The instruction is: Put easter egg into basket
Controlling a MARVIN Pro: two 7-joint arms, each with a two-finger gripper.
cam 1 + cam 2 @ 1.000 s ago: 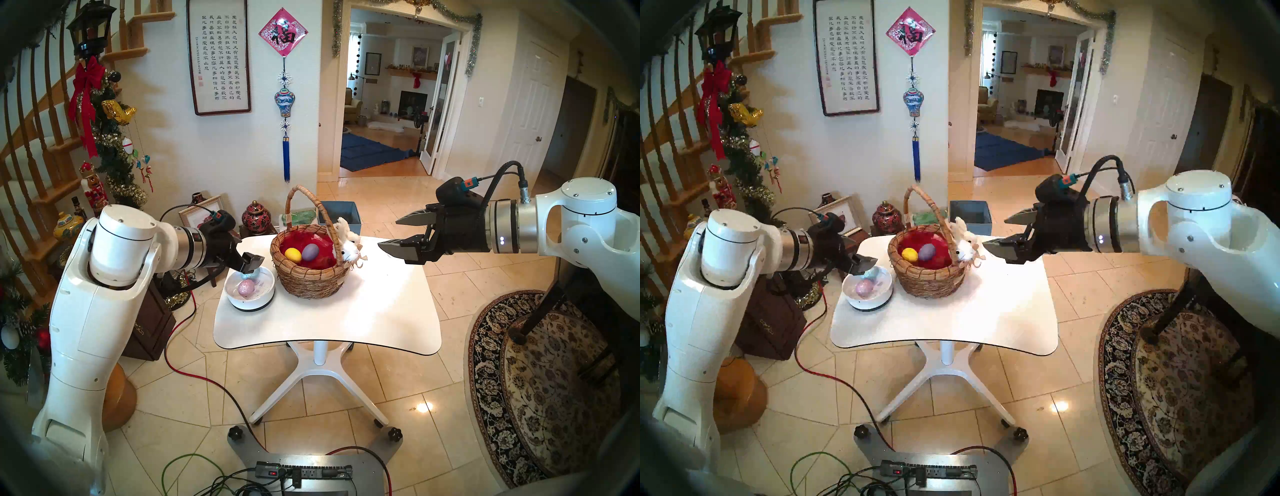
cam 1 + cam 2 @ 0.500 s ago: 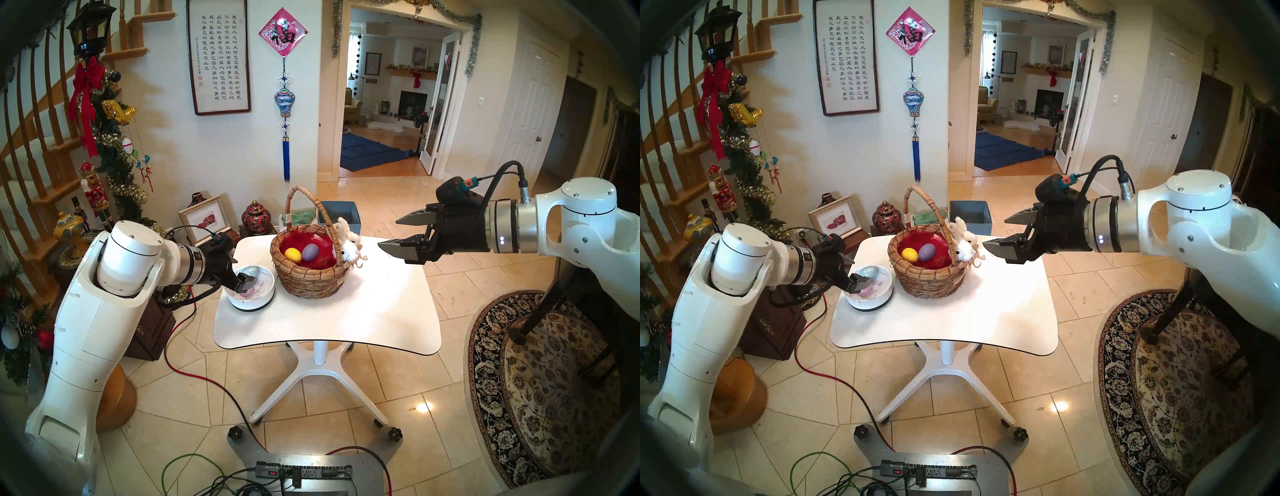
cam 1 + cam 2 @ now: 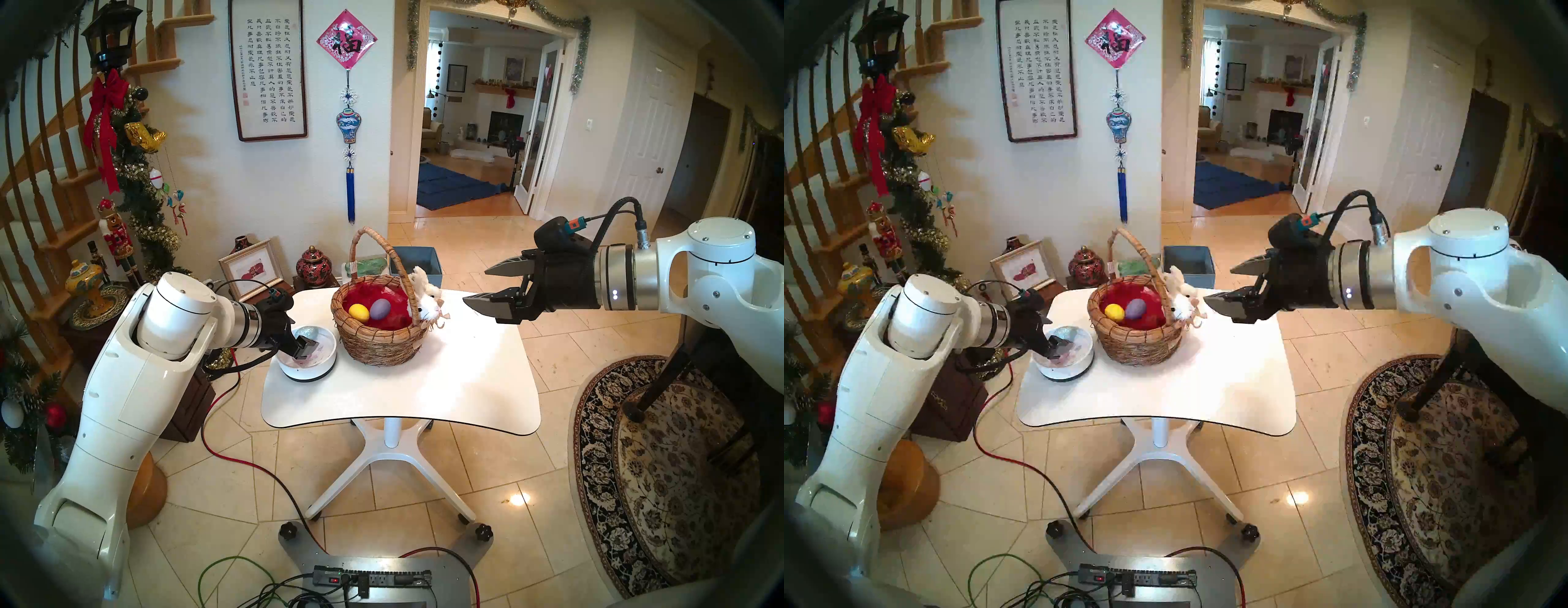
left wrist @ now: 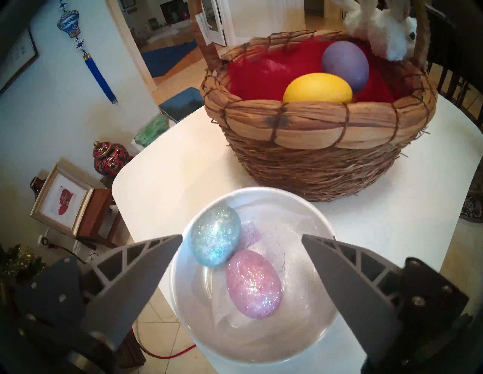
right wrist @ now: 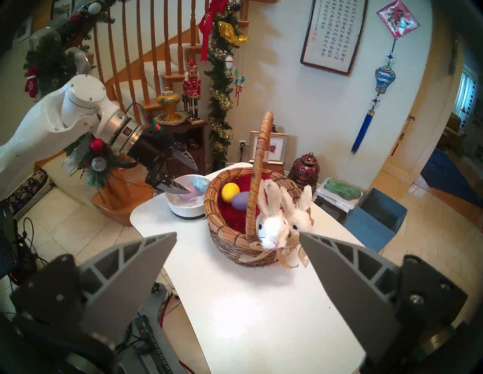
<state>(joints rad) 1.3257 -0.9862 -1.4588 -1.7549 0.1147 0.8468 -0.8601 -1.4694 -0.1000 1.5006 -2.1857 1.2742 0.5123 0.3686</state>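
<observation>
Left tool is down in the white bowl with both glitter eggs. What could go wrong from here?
1. The blue glitter egg and pink glitter egg touch, so the open left tool closing on one may nudge or roll the other.
2. Glittery round shells may slip from the fingers.
3. The basket stands close to the white bowl; the carry must clear its rim and handle.
</observation>
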